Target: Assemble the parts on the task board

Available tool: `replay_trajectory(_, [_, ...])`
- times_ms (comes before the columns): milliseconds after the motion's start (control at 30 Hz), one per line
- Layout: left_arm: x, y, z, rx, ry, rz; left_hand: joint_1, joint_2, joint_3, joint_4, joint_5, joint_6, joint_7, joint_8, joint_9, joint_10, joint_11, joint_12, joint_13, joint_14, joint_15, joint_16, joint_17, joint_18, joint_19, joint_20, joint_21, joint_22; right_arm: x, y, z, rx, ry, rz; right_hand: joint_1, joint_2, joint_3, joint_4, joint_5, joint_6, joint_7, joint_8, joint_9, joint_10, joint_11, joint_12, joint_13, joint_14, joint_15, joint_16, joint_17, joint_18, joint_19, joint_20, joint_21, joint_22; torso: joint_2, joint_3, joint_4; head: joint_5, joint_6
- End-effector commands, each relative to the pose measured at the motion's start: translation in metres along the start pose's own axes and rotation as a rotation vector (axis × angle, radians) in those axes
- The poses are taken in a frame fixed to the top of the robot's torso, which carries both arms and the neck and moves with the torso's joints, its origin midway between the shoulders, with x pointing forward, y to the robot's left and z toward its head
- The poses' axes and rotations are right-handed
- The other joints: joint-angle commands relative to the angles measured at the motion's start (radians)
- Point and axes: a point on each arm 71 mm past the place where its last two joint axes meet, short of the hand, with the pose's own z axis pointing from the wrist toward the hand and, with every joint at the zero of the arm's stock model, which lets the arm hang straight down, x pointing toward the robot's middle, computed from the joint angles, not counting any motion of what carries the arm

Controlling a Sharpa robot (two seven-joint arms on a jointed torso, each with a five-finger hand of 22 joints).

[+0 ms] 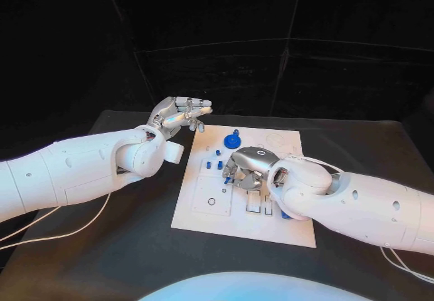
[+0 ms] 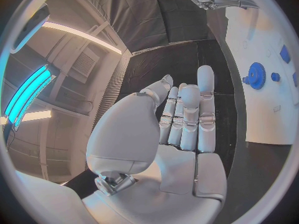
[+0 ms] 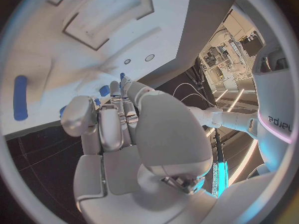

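The white task board (image 1: 208, 207) lies in the middle of the black table. A blue gear (image 1: 232, 139) and several small blue pegs (image 1: 219, 165) stand on its far half. My right hand (image 1: 249, 169) hovers low over the board's middle with its fingers curled downward; small blue pegs (image 3: 103, 90) show at its fingertips, and whether one is pinched is unclear. My left hand (image 1: 181, 113) is raised beside the board's far left corner, fingers partly curled and nothing in it (image 2: 184, 114). The gear (image 2: 255, 75) sits beyond its fingertips.
A long blue piece (image 3: 20, 97) lies on the board (image 3: 62, 59) near my right arm. Recessed slots (image 1: 258, 204) sit in the board's near half. White cables (image 1: 54, 232) trail over the table's left side and its right front corner (image 1: 398, 263).
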Motion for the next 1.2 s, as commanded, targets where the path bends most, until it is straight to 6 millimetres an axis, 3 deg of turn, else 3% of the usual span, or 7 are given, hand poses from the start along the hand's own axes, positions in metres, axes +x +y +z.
replay_trajectory(33, [-0.0002, -0.0023, 0.0007, 0.019, -0.005, -0.001, 0.003, 0.005, -0.006, -0.002, 0.002, 0.003, 0.001, 0.005, 0.001, -0.007, 0.001, 0.005, 0.000, -0.005, 0.002, -0.005, -0.001, 0.013, -0.007, 0.002, -0.006, -0.001, 0.0074, 0.0034, 0.0017, -0.028, 0.031, -0.023, -0.005, -0.002, 0.007, -0.002, 0.004, 0.006, 0.004, 0.000, 0.001, 0.007, 0.002, 0.000, -0.002, 0.043, -0.008, 0.003, -0.003, -0.013, 0.004, -0.002, 0.006, -0.001, 0.000, 0.0013, -0.0025, 0.005, 0.002])
replay_trajectory(233, [0.0005, -0.0020, 0.0015, 0.019, -0.003, -0.001, 0.003, 0.005, -0.006, -0.002, 0.002, 0.003, 0.001, 0.005, 0.001, -0.008, 0.002, 0.005, 0.000, -0.006, 0.002, -0.005, -0.001, 0.013, -0.008, 0.002, -0.007, -0.002, 0.0136, 0.0046, 0.0035, -0.031, 0.041, -0.028, -0.005, -0.002, 0.007, -0.003, 0.004, 0.006, 0.004, -0.001, 0.000, 0.007, 0.002, 0.000, -0.002, 0.043, -0.008, 0.003, -0.003, -0.013, 0.004, -0.002, 0.006, 0.000, -0.001, 0.0003, 0.0006, 0.006, -0.004])
replay_trajectory(500, [-0.0010, -0.0019, 0.0014, 0.018, -0.006, 0.000, 0.003, 0.005, -0.006, -0.002, 0.002, 0.003, 0.001, 0.005, 0.001, -0.008, 0.002, 0.005, 0.000, -0.006, 0.002, -0.005, -0.001, 0.013, -0.008, 0.002, -0.007, -0.002, 0.0154, 0.0088, 0.0022, -0.042, 0.049, -0.031, -0.005, -0.001, 0.008, -0.003, 0.005, 0.006, 0.004, -0.001, 0.000, 0.007, 0.002, 0.000, -0.002, 0.042, -0.008, 0.002, -0.004, -0.014, 0.004, -0.002, 0.007, 0.000, 0.000, 0.0010, -0.0029, 0.011, -0.010])
replay_trajectory(633, [-0.0015, -0.0019, 0.0014, 0.017, -0.007, 0.001, 0.003, 0.005, -0.006, -0.002, 0.002, 0.003, 0.001, 0.005, 0.001, -0.008, 0.002, 0.005, 0.000, -0.006, 0.002, -0.005, -0.001, 0.013, -0.008, 0.002, -0.007, -0.002, 0.0159, 0.0102, 0.0014, -0.045, 0.053, -0.034, -0.005, -0.001, 0.008, -0.003, 0.005, 0.006, 0.004, -0.001, 0.000, 0.007, 0.002, 0.000, -0.002, 0.042, -0.008, 0.002, -0.005, -0.014, 0.004, -0.002, 0.007, 0.000, -0.001, 0.0001, -0.0014, 0.010, -0.012])
replay_trajectory(1200, [-0.0031, -0.0013, 0.0019, 0.013, -0.008, 0.002, 0.002, 0.004, -0.008, -0.002, 0.002, 0.001, 0.002, 0.005, 0.001, -0.011, 0.003, 0.006, 0.000, -0.008, 0.003, -0.005, -0.003, 0.013, -0.008, 0.003, -0.008, -0.002, 0.0160, 0.0106, 0.0001, -0.035, 0.050, -0.052, -0.006, -0.001, 0.009, -0.004, 0.005, 0.007, 0.004, -0.001, 0.001, 0.008, 0.002, -0.001, -0.003, 0.042, -0.007, 0.000, -0.007, -0.013, 0.004, -0.002, 0.006, -0.001, -0.001, 0.0001, -0.0019, 0.009, -0.012])
